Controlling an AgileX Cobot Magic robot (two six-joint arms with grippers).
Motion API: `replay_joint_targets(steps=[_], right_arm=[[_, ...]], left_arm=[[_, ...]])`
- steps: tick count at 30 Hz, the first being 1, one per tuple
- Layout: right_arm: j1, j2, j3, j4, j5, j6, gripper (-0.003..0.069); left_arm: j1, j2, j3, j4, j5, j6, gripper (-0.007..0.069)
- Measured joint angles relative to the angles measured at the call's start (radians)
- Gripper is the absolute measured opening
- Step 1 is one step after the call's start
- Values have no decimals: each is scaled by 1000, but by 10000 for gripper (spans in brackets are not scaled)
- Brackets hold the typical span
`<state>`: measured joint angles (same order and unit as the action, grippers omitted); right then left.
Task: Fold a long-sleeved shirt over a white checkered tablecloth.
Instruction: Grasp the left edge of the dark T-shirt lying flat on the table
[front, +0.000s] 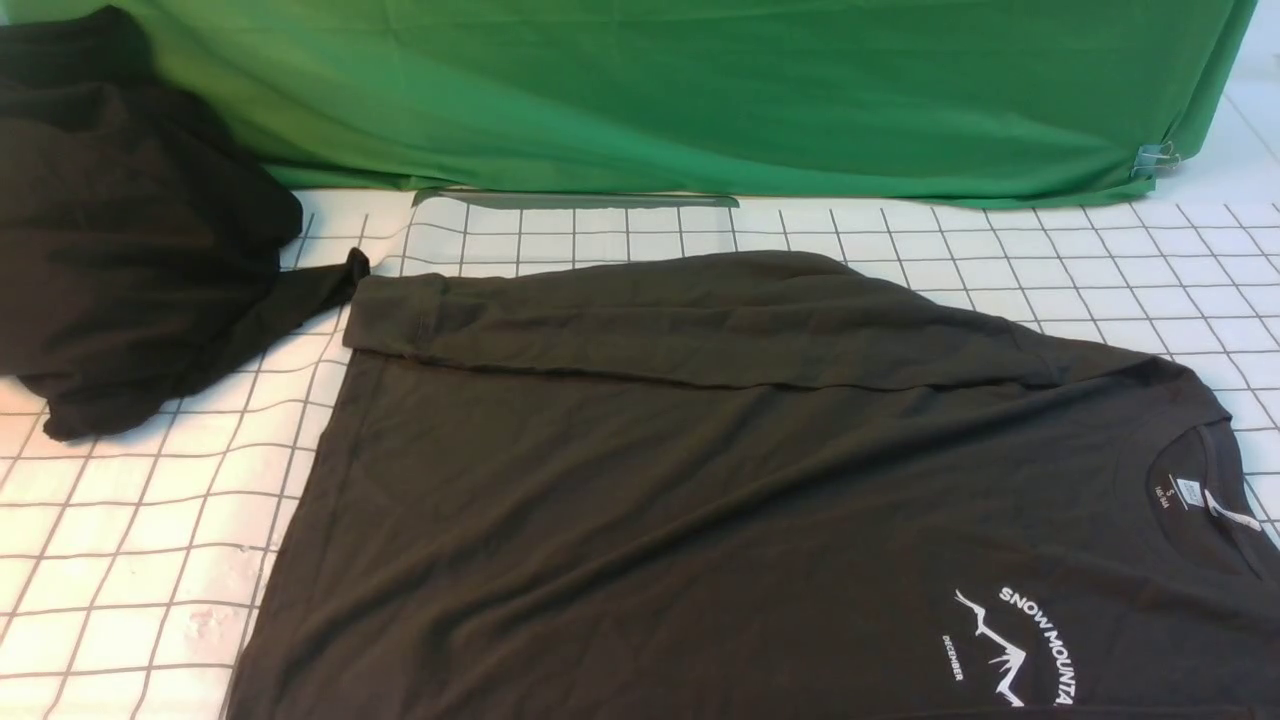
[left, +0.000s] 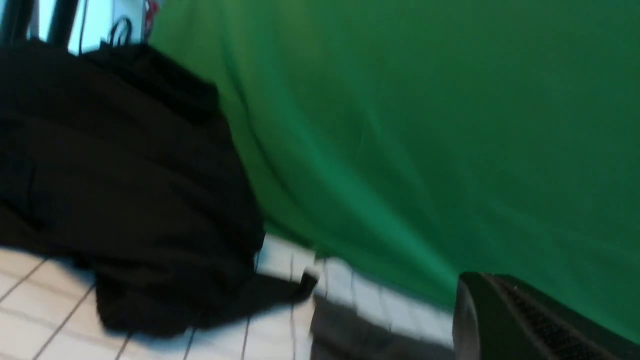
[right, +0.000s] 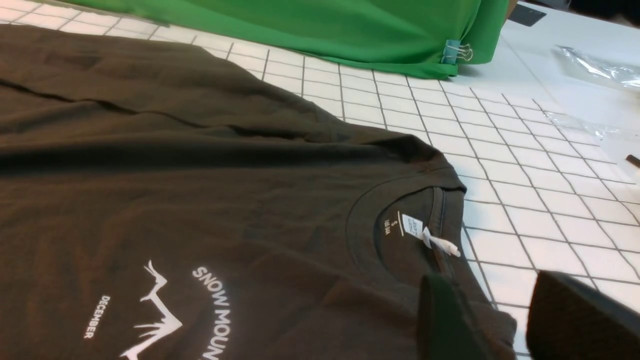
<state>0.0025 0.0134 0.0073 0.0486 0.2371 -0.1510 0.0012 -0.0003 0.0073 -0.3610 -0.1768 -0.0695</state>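
The long-sleeved shirt (front: 700, 500) lies flat on the white checkered tablecloth (front: 130, 540), neck to the right, with its white label (front: 1190, 492) and the "SNOW MOUNTAIN" print (front: 1020, 640) facing up. One sleeve (front: 700, 320) is folded across its far edge. Neither gripper shows in the front view. In the right wrist view my right gripper (right: 495, 320) is open, well above the shirt (right: 200, 190) at its shoulder edge beside the collar, with tablecloth (right: 525, 200) showing between the fingers. The left wrist view is blurred, and only one dark finger (left: 500, 320) of the left gripper shows.
A blacker plain garment (front: 120, 250) is heaped at the far left, one tail reaching the shirt's folded cuff. A green cloth (front: 700, 90) hangs along the back, held by a binder clip (front: 1155, 157). Clear plastic bags (right: 595, 65) lie off the tablecloth's right side.
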Motion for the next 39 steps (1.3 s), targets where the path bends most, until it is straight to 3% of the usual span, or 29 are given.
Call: replay_joint_targets(steps=[6, 7, 8, 10, 13, 14, 16, 19, 21, 24, 27, 28, 29, 30, 31, 32, 33, 36, 39], right_arm=[[0, 0, 0, 69, -27, 39, 242], [0, 0, 0, 110, -48, 68, 242], [0, 0, 0, 226, -123, 180, 242], [0, 0, 0, 272, -157, 238, 242], [0, 0, 0, 372, -279, 470, 242], [0, 0, 0, 391, -323, 547, 242], [0, 0, 0, 400, -364, 596, 242], [0, 0, 0, 403, -418, 619, 242], [0, 0, 0, 405, -478, 641, 242], [8, 0, -10, 379, -506, 684, 234], [55, 27, -158, 209, -330, 701, 145], [59, 27, -172, 198, -330, 699, 136], [105, 73, -288, 133, -183, 665, 65], [128, 102, -347, 112, -116, 628, 37], [134, 118, -377, 108, -79, 606, 34], [191, 192, -495, 88, 66, 510, 15], [197, 212, -523, 86, 103, 485, 14], [312, 400, -719, 74, 429, 326, 9], [371, 502, -776, 71, 567, 271, 9]], left_arm=[[0, 0, 0, 32, -162, -11, 3], [0, 0, 0, 32, -186, -12, 3], [0, 0, 0, 32, -258, -29, 3], [0, 0, 0, 29, -306, -59, 3], [0, 0, 0, 7, -417, -258, 3], [0, 0, -17, 4, -401, -349, 3], [0, -1, -80, 23, -337, -421, 3], [0, 2, -266, 124, -106, -467, 3], [0, 52, -461, 226, 177, -471, 3], [0, 165, -676, 267, 545, -371, 3], [0, 371, -836, 254, 977, -194, 3], [0, 385, -842, 248, 1029, -185, 3], [0, 491, -869, 224, 1205, -109, 3], [0, 555, -868, 211, 1281, -67, 3], [0, 567, -867, 209, 1293, -67, 3], [0, 674, -848, 189, 1350, -1, 3], [0, 685, -844, 189, 1352, 5, 3], [0, 850, -740, 176, 1300, 69, -2], [0, 940, -672, 161, 1260, 89, -5]])
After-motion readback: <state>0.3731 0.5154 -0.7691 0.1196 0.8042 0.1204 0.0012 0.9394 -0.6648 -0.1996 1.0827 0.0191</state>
